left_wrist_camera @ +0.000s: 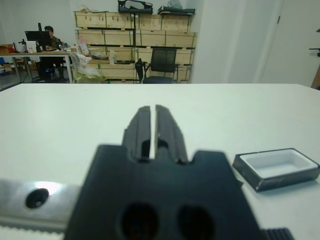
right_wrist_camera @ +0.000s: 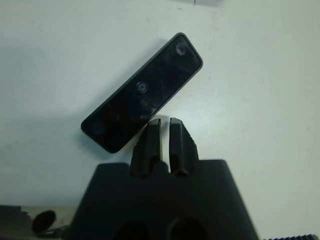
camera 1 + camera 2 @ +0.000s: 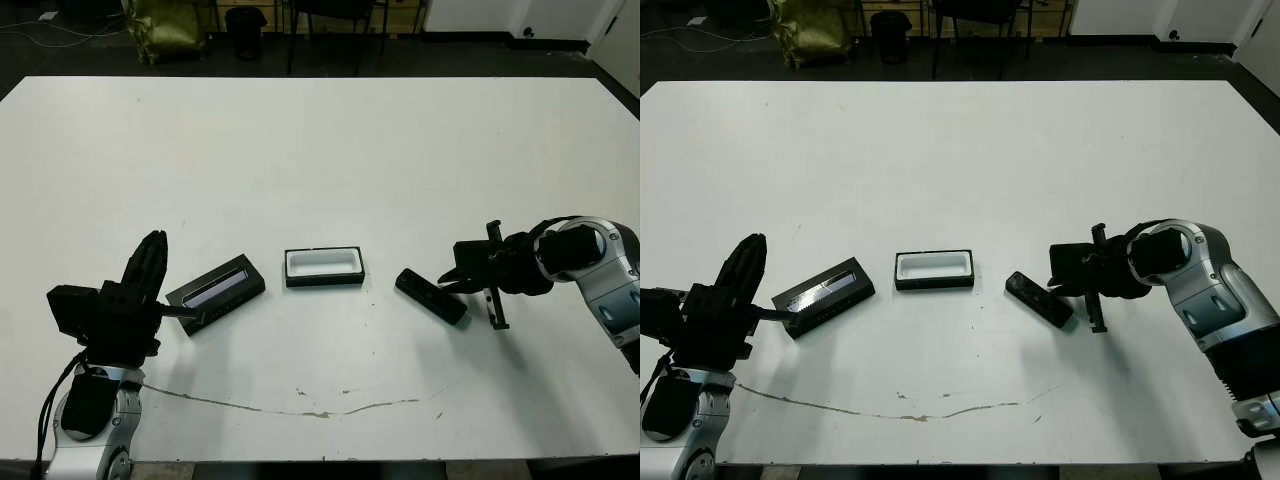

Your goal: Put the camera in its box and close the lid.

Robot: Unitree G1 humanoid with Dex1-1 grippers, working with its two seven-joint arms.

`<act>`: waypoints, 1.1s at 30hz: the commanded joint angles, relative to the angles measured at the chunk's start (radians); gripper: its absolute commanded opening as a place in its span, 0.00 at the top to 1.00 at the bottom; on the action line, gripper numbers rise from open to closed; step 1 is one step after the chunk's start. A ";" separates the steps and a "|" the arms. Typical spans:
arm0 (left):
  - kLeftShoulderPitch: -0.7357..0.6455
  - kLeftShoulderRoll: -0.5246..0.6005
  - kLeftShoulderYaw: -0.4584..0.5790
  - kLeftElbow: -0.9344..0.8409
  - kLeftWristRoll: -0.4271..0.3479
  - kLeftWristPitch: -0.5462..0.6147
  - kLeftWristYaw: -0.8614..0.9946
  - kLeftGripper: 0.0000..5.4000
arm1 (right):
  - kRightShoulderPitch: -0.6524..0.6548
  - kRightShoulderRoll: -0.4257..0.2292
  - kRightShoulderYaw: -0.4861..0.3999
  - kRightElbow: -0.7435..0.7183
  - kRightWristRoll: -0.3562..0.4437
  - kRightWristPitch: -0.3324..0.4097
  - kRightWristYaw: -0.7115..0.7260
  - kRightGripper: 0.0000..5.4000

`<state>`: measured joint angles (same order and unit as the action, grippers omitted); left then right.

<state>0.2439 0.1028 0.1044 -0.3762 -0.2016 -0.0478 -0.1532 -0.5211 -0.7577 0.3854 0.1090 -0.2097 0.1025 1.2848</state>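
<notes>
Nearest us on the left, our left gripper (image 3: 150,275) hovers just beside the near-left end of the lid (image 3: 215,292), its two fingers pressed almost together with only a thin slit between them and nothing held. On the right, our right gripper (image 2: 164,131) sits low over the worktop (image 3: 320,150) with its fingers likewise nearly closed and empty; their tips reach the long edge of the camera (image 2: 142,92), though we cannot tell whether they touch it.

The three task things lie in a row across the near middle of the worktop. The lid rests flat on the left, angled, grey panel up. The box (image 3: 323,267) sits in the centre, open, its white inside bare. The camera lies flat and skewed to the right of the box, apart from it.

We judge that nothing is done yet: the camera must be gripped, carried left into the box, then the lid fitted on top.
</notes>
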 commanded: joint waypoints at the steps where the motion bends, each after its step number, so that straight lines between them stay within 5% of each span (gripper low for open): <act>1: 0.015 0.001 0.005 0.008 -0.004 0.014 -0.001 1.00 | 0.026 -0.020 -0.003 -0.021 0.014 0.024 0.014 1.00; 10: 0.011 0.000 0.003 0.016 -0.003 0.009 -0.003 1.00 | 0.020 -0.019 -0.008 0.022 -0.023 0.042 -0.056 1.00; 14: 0.015 -0.003 0.002 0.007 -0.005 0.016 0.002 1.00 | 0.005 -0.014 -0.084 0.149 -0.063 -0.052 -0.266 1.00; 22: 0.022 -0.002 0.000 0.000 0.001 0.022 0.005 1.00 | -0.039 -0.042 -0.217 0.189 -0.117 -0.083 -0.548 1.00; 27: 0.016 -0.005 -0.004 0.019 -0.004 0.001 -0.008 1.00 | 0.027 -0.008 -0.344 0.085 0.056 -0.076 -0.536 1.00; 33: 0.017 -0.011 -0.007 0.014 0.004 0.011 0.001 1.00 | 0.195 0.124 -0.490 -0.128 0.448 0.128 -0.474 1.00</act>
<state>0.2464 0.0877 0.0953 -0.3715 -0.2035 -0.0507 -0.1568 -0.3825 -0.6656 -0.0820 0.0097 0.1825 0.1893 0.8017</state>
